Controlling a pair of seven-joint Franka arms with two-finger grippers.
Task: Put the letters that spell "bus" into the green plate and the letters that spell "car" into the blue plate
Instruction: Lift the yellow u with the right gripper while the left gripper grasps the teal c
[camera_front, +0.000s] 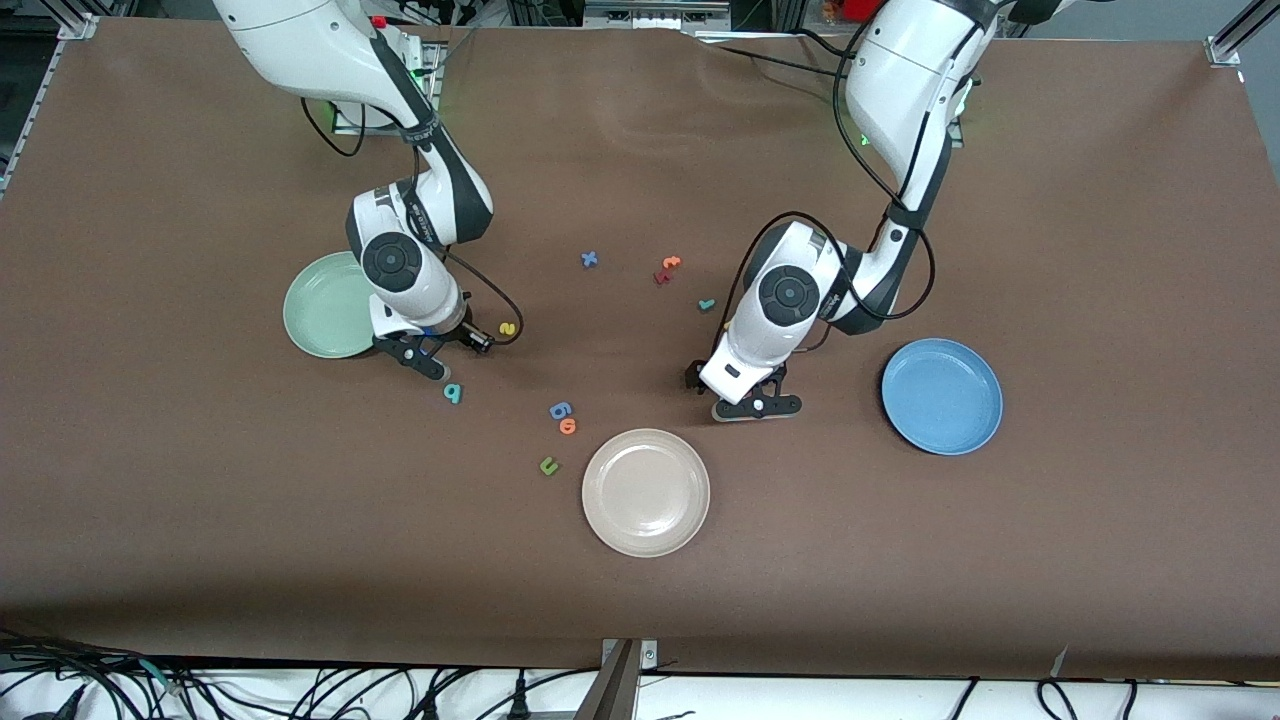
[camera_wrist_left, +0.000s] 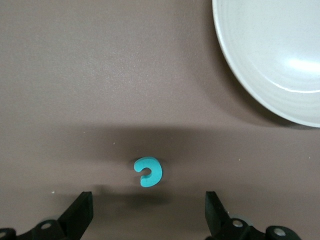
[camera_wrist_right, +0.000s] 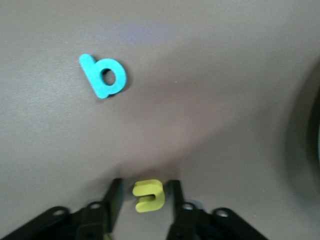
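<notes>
My right gripper (camera_wrist_right: 145, 192) is down at the table beside the pale green plate (camera_front: 322, 305), open, its fingers (camera_wrist_right: 114, 192) close on either side of a yellow u (camera_wrist_right: 148, 195) with thin gaps left. A teal b (camera_wrist_right: 103, 75) lies close by, nearer the front camera (camera_front: 453, 393). A yellow s (camera_front: 507, 328) lies beside this gripper (camera_front: 432, 358). My left gripper (camera_wrist_left: 149, 210) is wide open, low over a teal c (camera_wrist_left: 148, 171), between the beige plate and the blue plate (camera_front: 941, 395). A teal r (camera_front: 706, 304) lies farther back.
A beige plate (camera_front: 645, 492) sits near the front middle, its rim close to the left gripper (camera_front: 755, 405). Loose letters: blue x (camera_front: 589, 259), orange t (camera_front: 670, 263), a blue 6-like letter (camera_front: 560, 410), orange o (camera_front: 568, 427), dark green u (camera_front: 548, 465).
</notes>
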